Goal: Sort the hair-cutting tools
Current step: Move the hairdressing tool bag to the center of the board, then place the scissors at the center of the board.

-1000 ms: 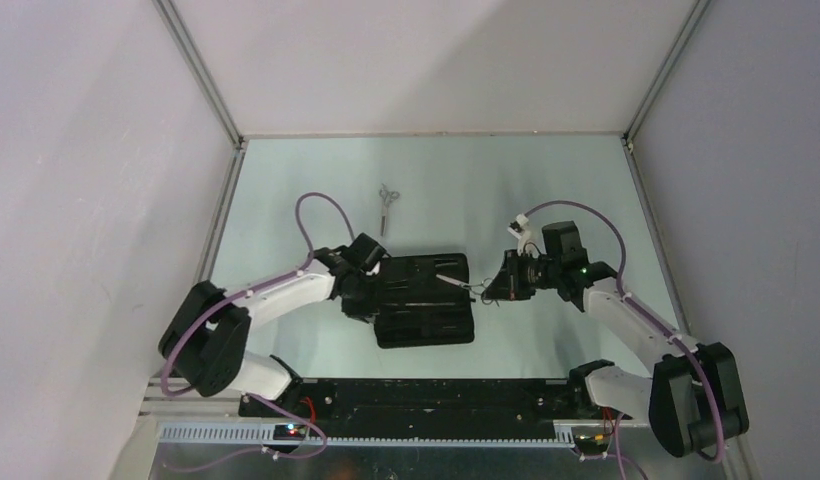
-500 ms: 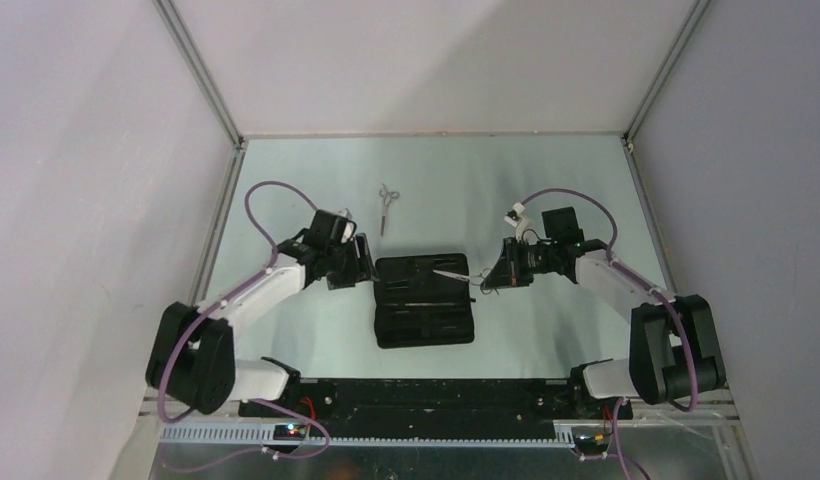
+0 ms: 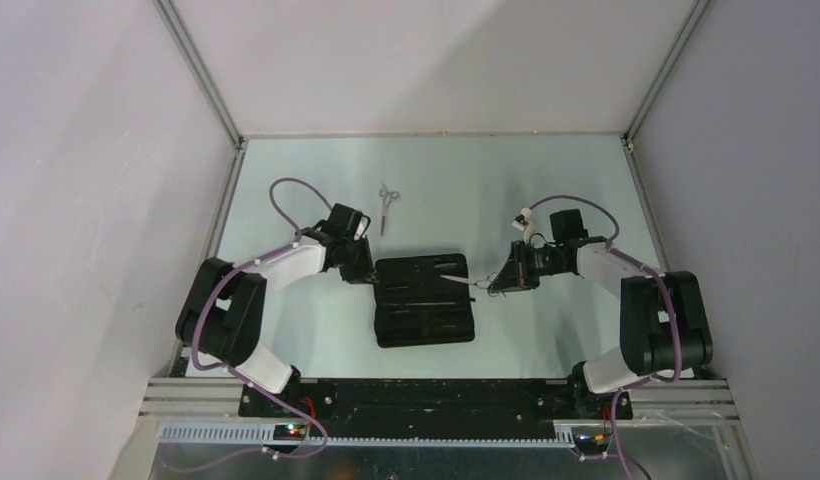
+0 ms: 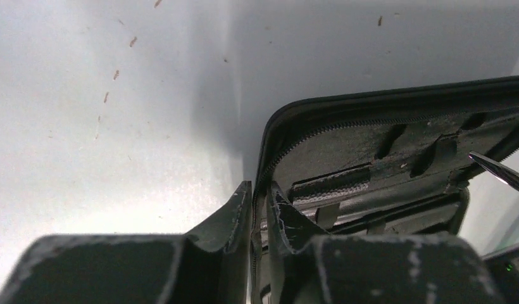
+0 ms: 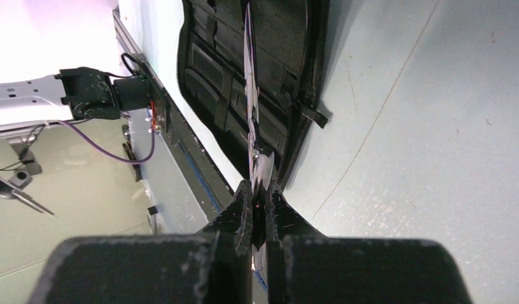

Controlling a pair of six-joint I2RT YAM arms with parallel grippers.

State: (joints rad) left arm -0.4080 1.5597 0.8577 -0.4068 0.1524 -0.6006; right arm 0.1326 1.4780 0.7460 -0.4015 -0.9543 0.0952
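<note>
A black pouch (image 3: 423,312) lies open mid-table, showing its inner straps. My left gripper (image 3: 369,272) is shut on the pouch's left zipper edge (image 4: 260,171), one finger (image 4: 235,212) outside and one inside. My right gripper (image 3: 498,285) is shut on a pair of silver scissors (image 3: 456,280), held by the finger rings. Their blades (image 5: 249,95) point over the pouch's right side (image 5: 295,76), and the tip also shows in the left wrist view (image 4: 497,171). A second pair of silver scissors (image 3: 387,205) lies on the table behind the pouch. I cannot make out the black comb-like tool.
The pale table surface (image 3: 546,190) is walled on the left, back and right. A black rail (image 3: 426,400) with the arm bases runs along the near edge. A pull tab (image 5: 314,115) sticks out from the pouch's edge.
My left gripper came off the pouch's left part, drew back to the left, then closed on its left edge. My right gripper kept the scissors at the pouch's right edge while its arm swung back.
</note>
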